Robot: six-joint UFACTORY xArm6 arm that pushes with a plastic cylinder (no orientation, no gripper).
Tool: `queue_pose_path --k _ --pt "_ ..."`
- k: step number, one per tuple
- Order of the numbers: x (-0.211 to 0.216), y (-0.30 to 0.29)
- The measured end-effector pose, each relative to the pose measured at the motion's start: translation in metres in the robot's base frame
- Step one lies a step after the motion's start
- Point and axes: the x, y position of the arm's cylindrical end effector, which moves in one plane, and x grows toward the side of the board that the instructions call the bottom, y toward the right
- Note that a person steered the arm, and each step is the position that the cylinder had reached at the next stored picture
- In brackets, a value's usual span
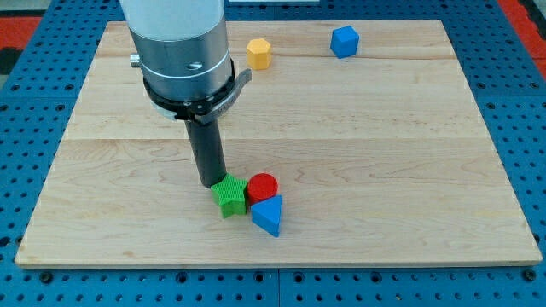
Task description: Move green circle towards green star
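My tip (210,184) rests on the board at the bottom centre of the view. It touches the upper left side of a green block (229,195) whose ridged outline looks like a star. Only this one green block shows; no green circle is visible, and the arm's body hides part of the board at the view's upper left. A red circle (263,186) touches the green block's right side. A blue triangle-like block (268,215) sits just below the red circle, against both.
A yellow hexagon (258,53) and a blue block (344,41) lie near the top edge of the wooden board (384,170). The board sits on a blue perforated table (34,94).
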Motion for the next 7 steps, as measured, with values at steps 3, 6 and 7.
queue_pose_path --k 3,6,7 --pt "-0.152 -0.085" --pt "-0.140 -0.030" --pt "-0.135 -0.032"
